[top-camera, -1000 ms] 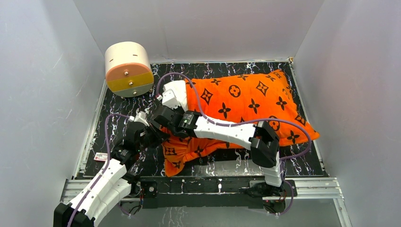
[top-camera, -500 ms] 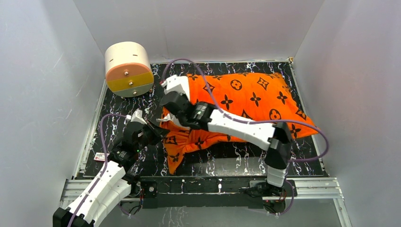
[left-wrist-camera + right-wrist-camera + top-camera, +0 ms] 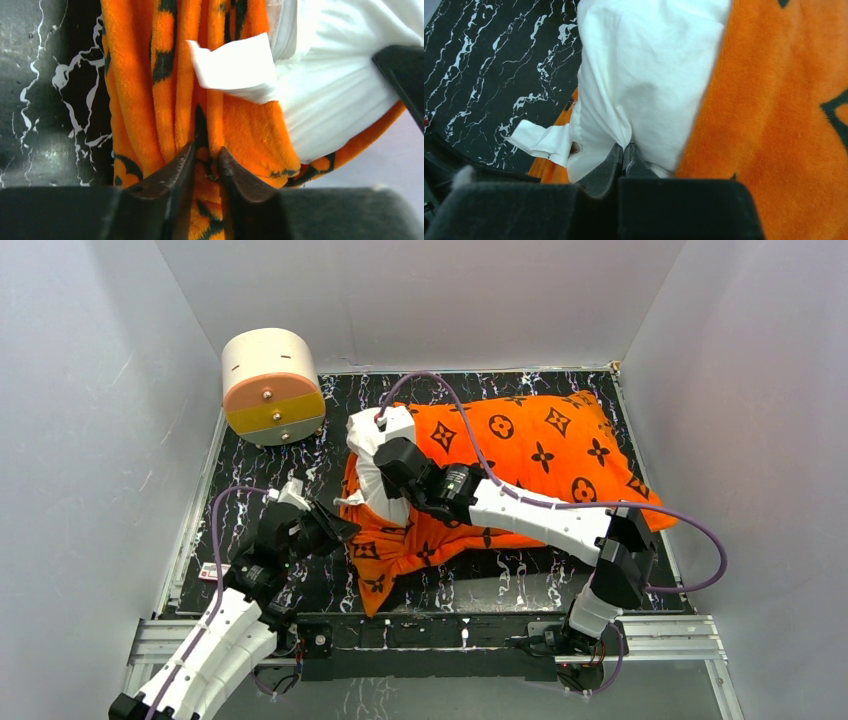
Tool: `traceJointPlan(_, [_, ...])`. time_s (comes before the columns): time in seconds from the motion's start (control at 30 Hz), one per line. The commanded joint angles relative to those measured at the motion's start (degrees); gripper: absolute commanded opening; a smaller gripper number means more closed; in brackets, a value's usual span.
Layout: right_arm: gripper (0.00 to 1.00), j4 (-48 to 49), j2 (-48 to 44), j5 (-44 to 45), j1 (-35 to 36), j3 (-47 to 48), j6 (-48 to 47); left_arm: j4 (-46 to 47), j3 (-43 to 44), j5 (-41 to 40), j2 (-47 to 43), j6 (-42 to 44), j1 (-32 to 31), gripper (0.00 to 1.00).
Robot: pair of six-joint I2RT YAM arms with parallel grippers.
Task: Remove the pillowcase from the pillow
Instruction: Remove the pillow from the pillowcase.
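Mostly inside the pillowcase (image 3: 540,445), the pillow (image 3: 644,75).

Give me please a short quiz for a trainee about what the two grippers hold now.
1. True or false: the pillow is fully out of the pillowcase.
2. The right gripper pinches: A) the pillowcase, B) the pillow, C) nothing.
3. Which gripper grips the pillowcase?
Key: 1 false, only one white end shows; 2 B; 3 neither.
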Motion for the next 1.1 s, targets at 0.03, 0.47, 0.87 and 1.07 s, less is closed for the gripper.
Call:
traceJointPlan(0.03, [0.00,8.9,-3.9,2.3,-2.3,-5.0,5.4,-9.9,5.3,8.5,-2.3,7.5,0.1,0.40])
traceJointPlan(0.47, [0.00,12.0,-3.2,1.7,0.4,-12.7,10.3,-6.5,17.8,7.2,13.1,7.6,0.1,0.79])
traceJointPlan(0.87, [0.00,12.7,-4.6,2.0,3.5,-11.0,7.4,-4.8,10.7,4.2,20.3,11.2,0.0,0.05])
traceJointPlan(1.07, [0.49,9.9,-0.9,0.6,6.3,-7.3,5.0,-4.8,9.5,5.6,16.6,10.6,0.0,0.00])
